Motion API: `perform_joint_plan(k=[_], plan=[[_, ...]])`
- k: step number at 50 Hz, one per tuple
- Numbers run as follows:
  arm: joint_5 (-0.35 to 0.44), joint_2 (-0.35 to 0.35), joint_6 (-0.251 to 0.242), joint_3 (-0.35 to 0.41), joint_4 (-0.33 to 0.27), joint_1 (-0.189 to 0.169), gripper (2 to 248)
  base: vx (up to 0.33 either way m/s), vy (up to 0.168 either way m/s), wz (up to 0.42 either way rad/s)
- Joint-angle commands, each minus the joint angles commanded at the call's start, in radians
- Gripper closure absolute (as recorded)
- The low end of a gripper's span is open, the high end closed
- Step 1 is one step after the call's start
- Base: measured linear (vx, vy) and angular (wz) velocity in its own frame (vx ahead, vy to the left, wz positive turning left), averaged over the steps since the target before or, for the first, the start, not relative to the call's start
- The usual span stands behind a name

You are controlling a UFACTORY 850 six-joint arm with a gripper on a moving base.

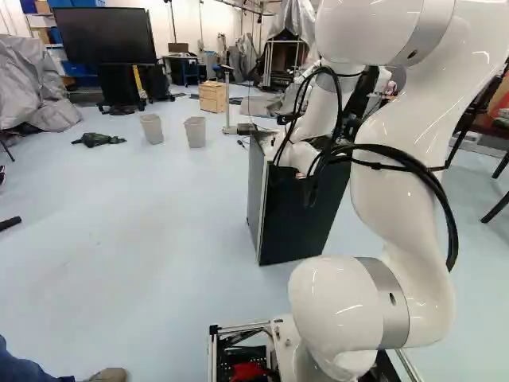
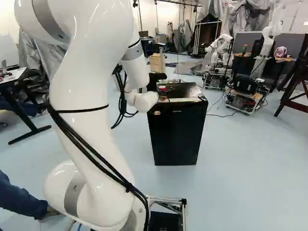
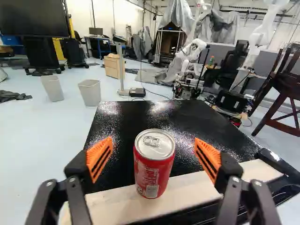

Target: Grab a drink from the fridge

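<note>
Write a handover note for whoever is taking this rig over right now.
Gripper: open, one finger on each side of the can, touching neither side.
Can: red, unopened, upright on top of the black fridge, at the pale strip along its edge.
Done: fingers are either side of the can; nothing is gripped.
Left: probably close on the can, check that both pads hold it, then lift it clear. Where it should go, the pictures do not show.
</note>
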Motion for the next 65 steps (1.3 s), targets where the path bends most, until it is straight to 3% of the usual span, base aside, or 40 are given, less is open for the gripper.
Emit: perform_joint_plan(k=[1,2,6,7,12,13,17,18,65], plan=[[0.000,0.000,0.000,0.000,0.000,0.000,8,0.000,0.000,0.000],[0.000,0.000,-0.001,0.000,0.000,0.000,45,0.000,0.000,0.000],[0.000,0.000,-0.001,0.000,0.000,0.000,45,0.000,0.000,0.000],[0.000,0.000,-0.001,0.000,0.000,0.000,84,0.000,0.000,0.000],[0.000,0.000,-0.001,0.000,0.000,0.000,84,0.000,0.000,0.000],[0.000,0.000,-0.001,0.000,0.000,0.000,121,0.000,0.000,0.000],[0.000,0.000,-0.001,0.000,0.000,0.000,121,0.000,0.000,0.000],[0.000,0.000,-0.001,0.000,0.000,0.000,149,0.000,0.000,0.000],[0.000,0.068,-0.001,0.001,0.000,0.000,149,0.000,0.000,0.000]])
